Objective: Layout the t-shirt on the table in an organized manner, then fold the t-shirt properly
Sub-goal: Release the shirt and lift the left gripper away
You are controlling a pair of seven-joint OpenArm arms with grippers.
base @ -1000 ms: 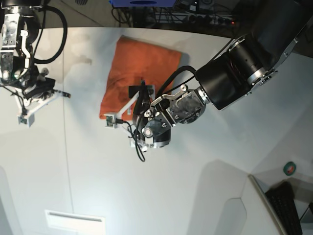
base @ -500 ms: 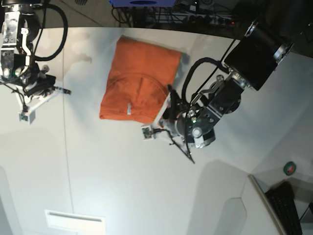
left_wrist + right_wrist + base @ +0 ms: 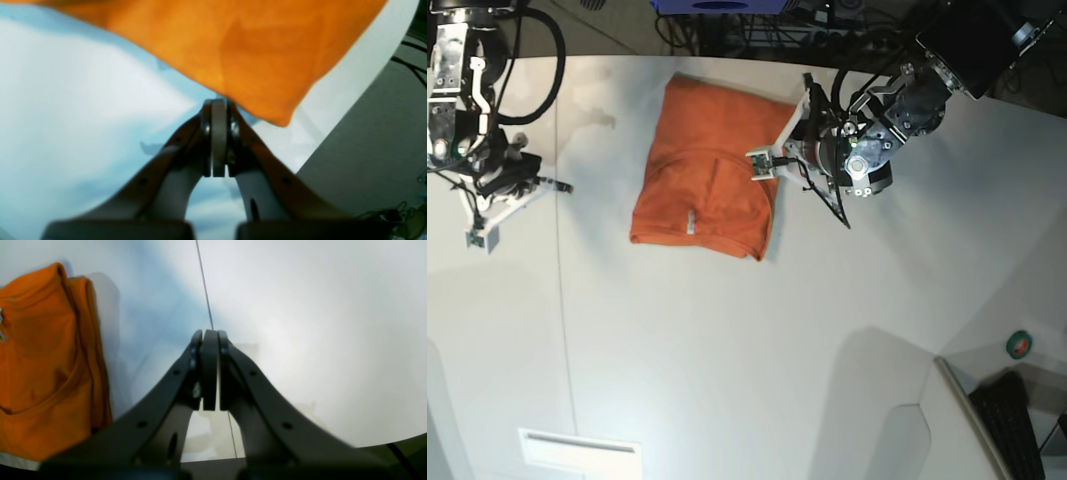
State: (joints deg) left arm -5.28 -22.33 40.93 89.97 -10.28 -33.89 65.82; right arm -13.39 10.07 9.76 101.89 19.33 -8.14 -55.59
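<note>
Left gripper [image 3: 795, 130] has swung from the t-shirt [image 3: 712, 170]'s near hem up to its far right corner, jaws closed and empty like the right gripper [image 3: 209, 370]'s; shirt lies folded mid-table [image 3: 727, 350], risk: snagging that corner would undo the fold.

We see orange t-shirt [image 3: 712, 165] folded into compact upright rectangle, lying flat near far edge of tabletop [image 3: 727, 340]. Collar arc with small white tag faces up on its near half. Near hem bulges slightly; far corners sit close to tabletop's far edge. Tabletop white, smooth, thin dark seam line [image 3: 204, 286] crossing it.
</note>
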